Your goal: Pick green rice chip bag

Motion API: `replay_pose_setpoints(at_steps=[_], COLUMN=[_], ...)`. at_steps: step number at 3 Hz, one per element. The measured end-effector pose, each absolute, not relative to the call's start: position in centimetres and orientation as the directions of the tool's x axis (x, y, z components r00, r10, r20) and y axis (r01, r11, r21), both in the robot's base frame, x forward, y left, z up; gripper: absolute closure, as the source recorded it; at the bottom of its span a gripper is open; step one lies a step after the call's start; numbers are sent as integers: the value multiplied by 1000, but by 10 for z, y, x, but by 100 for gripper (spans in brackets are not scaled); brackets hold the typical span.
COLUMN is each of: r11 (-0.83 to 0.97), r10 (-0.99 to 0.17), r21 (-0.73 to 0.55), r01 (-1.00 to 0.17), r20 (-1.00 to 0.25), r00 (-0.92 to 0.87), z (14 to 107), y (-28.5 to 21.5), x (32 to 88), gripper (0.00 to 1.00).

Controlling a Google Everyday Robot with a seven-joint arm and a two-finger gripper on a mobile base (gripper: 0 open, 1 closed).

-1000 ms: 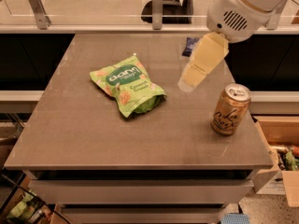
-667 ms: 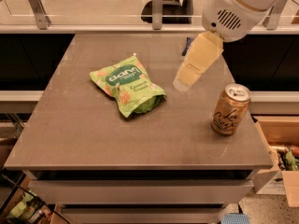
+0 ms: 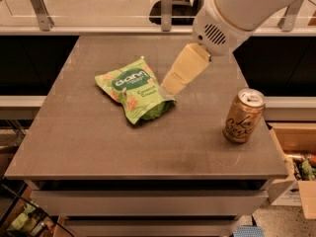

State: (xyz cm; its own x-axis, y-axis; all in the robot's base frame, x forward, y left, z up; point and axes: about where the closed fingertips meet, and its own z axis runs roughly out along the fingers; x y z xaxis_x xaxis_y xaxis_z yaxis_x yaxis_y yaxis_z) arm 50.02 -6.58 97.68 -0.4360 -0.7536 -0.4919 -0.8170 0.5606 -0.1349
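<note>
The gripper shows as one pale-yellow wedge seen from the side. From this angle I cannot tell whether it stands wide or narrow, and nothing is visibly held in it. Its tip slants down and to the left and ends at the right-hand edge of the green rice chip bag. The tip does not touch the pouch but hangs well above it.

The bag lies flat near the middle of the grey table, turned at an angle with its dark-green logo facing up. Its lower right corner is puffed up under the gripper's tip. The white arm comes in from the upper right above the back of the table. A gold drink can stands upright well apart to the right, near the table's edge. Beyond that edge, lower down, sits an open cardboard box.

In my judgement the approach is still under way and the grasp is not yet made. The main risk is where the tip sits: over the pouch's margin, not its body. Closing there could catch only a thin fold of crinkly film, which may slip free on the lift. Pressing down at this slant could instead shove the light bag leftward across the smooth top. The can looks far enough away to be safe unless the arm swings wide to the right.
</note>
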Motion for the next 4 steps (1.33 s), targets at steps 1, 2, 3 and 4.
replay_pose_setpoints(at_steps=[1, 2, 3, 4], r11=[600, 633, 651, 651], r10=[-709, -684, -686, -703], r21=[-112, -116, -136, -149], r01=[-792, -765, -747, -745], r20=[-535, -545, -528, -490], r00=[-461, -484, -502, -515], z=[963, 956, 953, 945], y=[-46, -33, -26, -16], x=[509, 522, 537, 547], gripper=[0, 0, 0, 0])
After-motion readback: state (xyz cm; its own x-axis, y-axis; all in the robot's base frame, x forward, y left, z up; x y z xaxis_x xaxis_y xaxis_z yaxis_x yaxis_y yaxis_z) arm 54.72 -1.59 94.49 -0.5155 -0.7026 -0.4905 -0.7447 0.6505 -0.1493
